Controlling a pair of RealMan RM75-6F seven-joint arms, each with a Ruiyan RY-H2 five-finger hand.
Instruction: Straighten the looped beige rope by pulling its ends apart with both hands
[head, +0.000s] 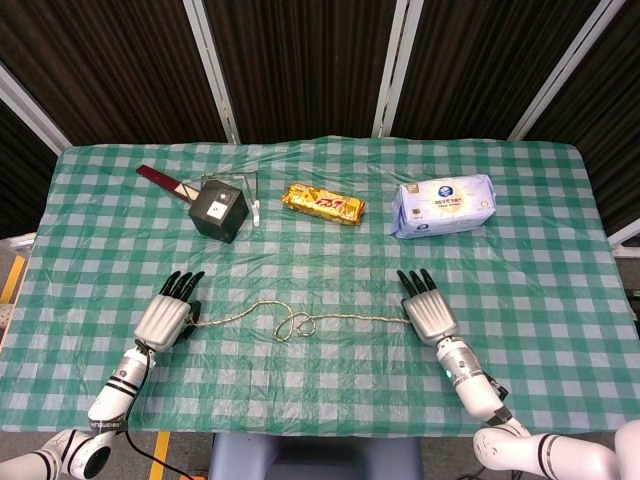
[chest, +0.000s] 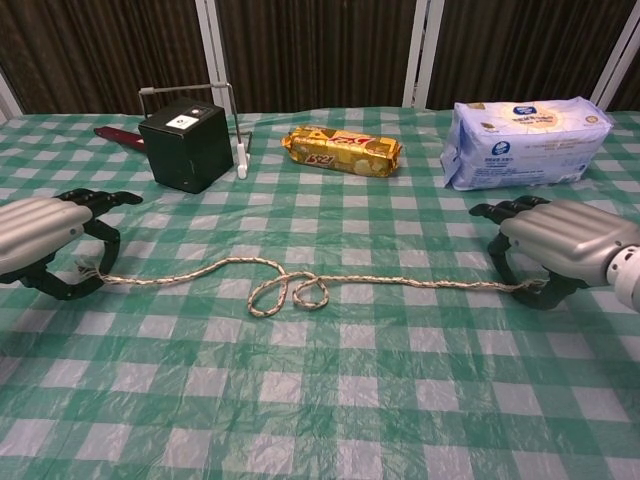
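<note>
The beige rope (head: 293, 325) lies across the near part of the checked tablecloth, with a small double loop (chest: 290, 293) near its middle. My left hand (head: 168, 315) is at the rope's left end. In the chest view this left hand (chest: 40, 235) curls over the frayed tip and pinches it between thumb and fingers. My right hand (head: 428, 312) is at the other end. Its fingers (chest: 565, 240) arch over the cloth, and the rope's right tip is pinched under them. The rope runs nearly straight from the loop to the right hand and bows slightly toward the left one.
A black box (chest: 185, 143) with a wire handle stands at the back left, with a red flat item (head: 158, 178) behind it. A yellow biscuit pack (chest: 342, 150) lies at the back centre. A blue-white tissue pack (chest: 525, 140) sits at the back right, just beyond my right hand.
</note>
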